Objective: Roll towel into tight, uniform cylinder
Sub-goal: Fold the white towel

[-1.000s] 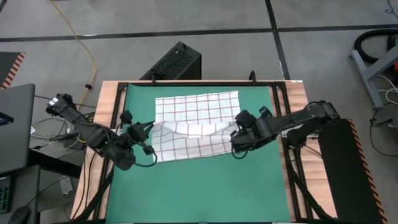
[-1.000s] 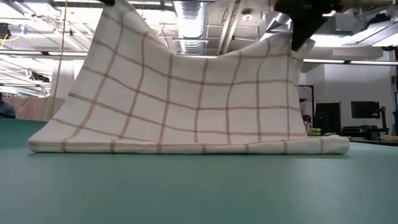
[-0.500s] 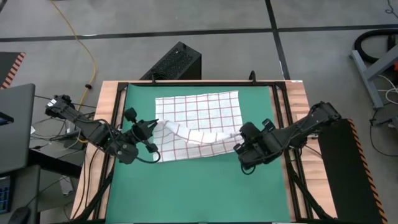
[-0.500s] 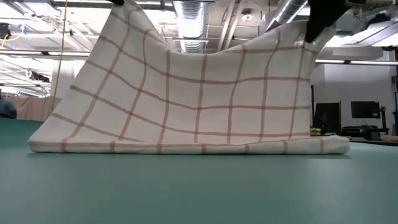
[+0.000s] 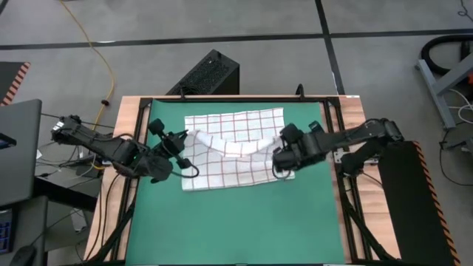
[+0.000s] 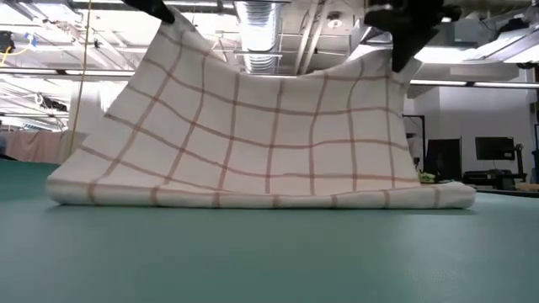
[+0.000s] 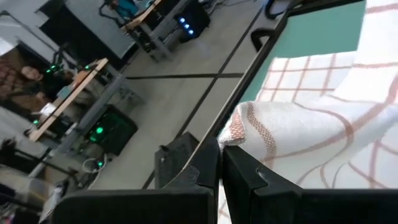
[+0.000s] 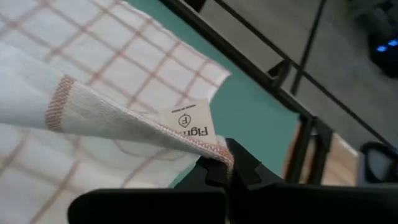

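**Two corners pinched, cloth held up over the mat**

Two grippers each hold one corner of the towel [image 5: 235,151], fingers closed tight on the fabric. Left gripper [image 5: 183,137] grips the corner on the left side; right gripper [image 5: 281,140] grips the corner on the right side. Both corners are raised off the table.

Towel: soft woven white cloth, thin reddish grid lines, a denser reddish band woven near the hem. A small white printed label [image 8: 189,122] is sewn at the corner in the right gripper. In the low view the cloth [image 6: 261,126] hangs as a sagging sheet between the two raised corners, with its top edge dipping in the middle. Its bottom is a rounded fold resting on the mat across its full width. From above, the far half lies flat on the mat, and the lifted edge droops in a curve across the middle. No roll formed yet.

Surface: flat green mat [image 5: 236,222], matte, framed by black rails on a wooden table [image 5: 123,111].

Room: grey concrete floor with dark lines, a yellow cable [image 5: 100,44], a black box [image 5: 205,74] behind the table. Ceiling ducts and strip lights show in the low view.
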You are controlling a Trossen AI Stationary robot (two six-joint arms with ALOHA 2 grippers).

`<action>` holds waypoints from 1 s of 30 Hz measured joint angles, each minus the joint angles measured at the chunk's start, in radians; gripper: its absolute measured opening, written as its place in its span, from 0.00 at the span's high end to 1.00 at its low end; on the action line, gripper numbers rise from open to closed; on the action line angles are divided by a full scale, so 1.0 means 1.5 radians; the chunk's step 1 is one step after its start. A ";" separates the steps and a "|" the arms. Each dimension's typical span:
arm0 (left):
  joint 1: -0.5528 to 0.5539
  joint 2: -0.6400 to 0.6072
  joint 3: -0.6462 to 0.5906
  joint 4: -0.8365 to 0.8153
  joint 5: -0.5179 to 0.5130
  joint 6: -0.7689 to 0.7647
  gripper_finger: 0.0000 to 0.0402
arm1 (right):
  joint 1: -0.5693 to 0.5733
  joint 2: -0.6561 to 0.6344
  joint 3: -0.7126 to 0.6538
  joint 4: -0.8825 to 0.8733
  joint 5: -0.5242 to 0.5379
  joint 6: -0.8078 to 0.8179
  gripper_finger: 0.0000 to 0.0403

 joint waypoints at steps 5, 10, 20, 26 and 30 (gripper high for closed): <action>0.032 0.000 0.000 0.000 0.027 0.023 1.00 | -0.060 0.000 0.000 0.000 -0.006 -0.051 0.98; 0.065 0.000 0.000 -0.001 0.093 0.017 1.00 | -0.084 0.002 0.000 0.000 -0.011 -0.086 0.98; 0.070 0.000 -0.001 -0.033 0.140 -0.066 1.00 | -0.062 0.003 0.000 0.015 -0.009 -0.111 0.98; 0.009 0.000 -0.001 -0.032 0.138 -0.106 1.00 | -0.031 0.003 0.000 0.020 -0.013 -0.117 0.98; -0.039 0.000 -0.001 -0.031 0.132 -0.144 1.00 | -0.013 0.003 0.000 0.020 -0.013 -0.110 0.98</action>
